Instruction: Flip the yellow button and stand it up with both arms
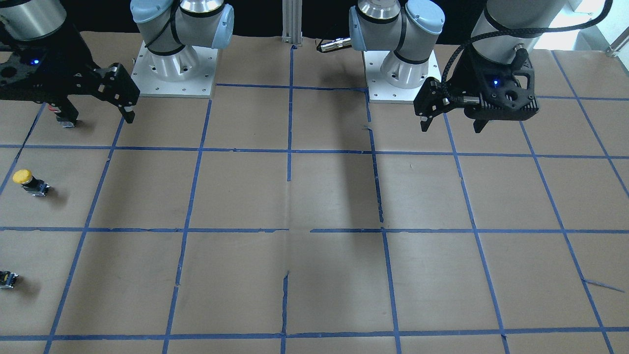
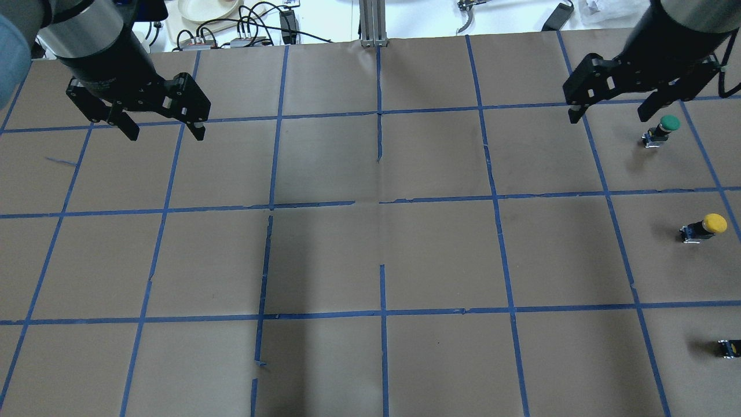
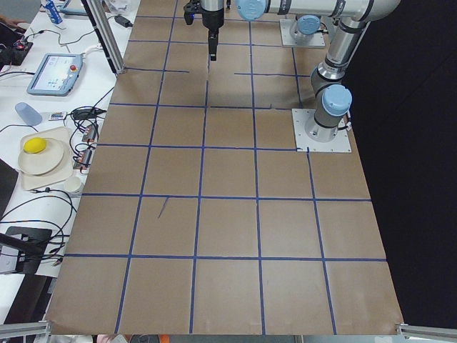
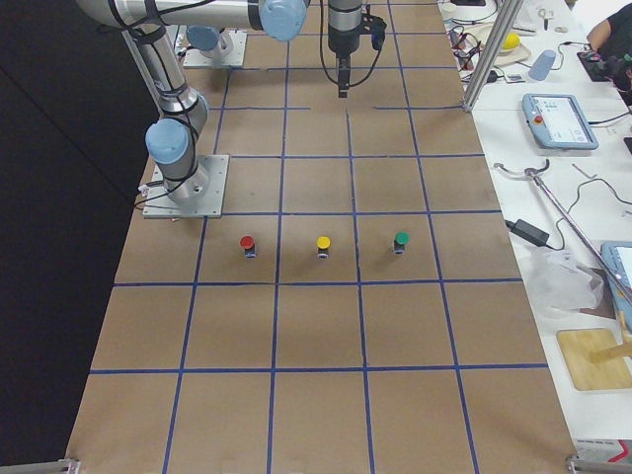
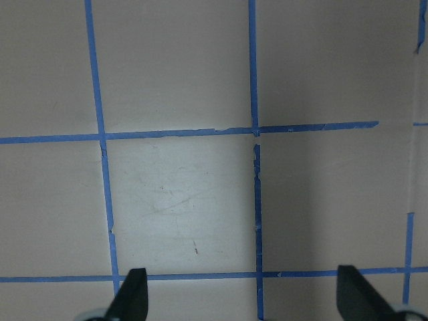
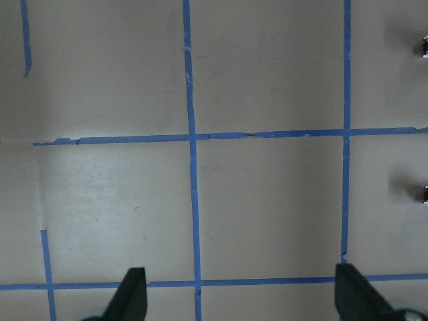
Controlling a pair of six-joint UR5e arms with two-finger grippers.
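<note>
Yellow-capped push button with a black squarish base (image 2: 703,227) sits on the brown paper-covered table (image 2: 440,255) near the robot's right edge, between a green-capped button (image 2: 663,128) and a red-capped button (image 4: 247,243), whose colour only the right side and front views show. The right gripper (image 2: 609,116) hangs near the green one, jaws spread and empty. The left gripper (image 2: 166,134) hangs well apart, likewise spread and empty.

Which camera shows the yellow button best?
Overhead exterior: the yellow button shows whole, cap, black body and base distinct. The front-facing view shows it nearly as clearly, at its left edge. Exterior right shows it small, between a red button and a green button. The remaining views show nothing recognisable of it.
</note>
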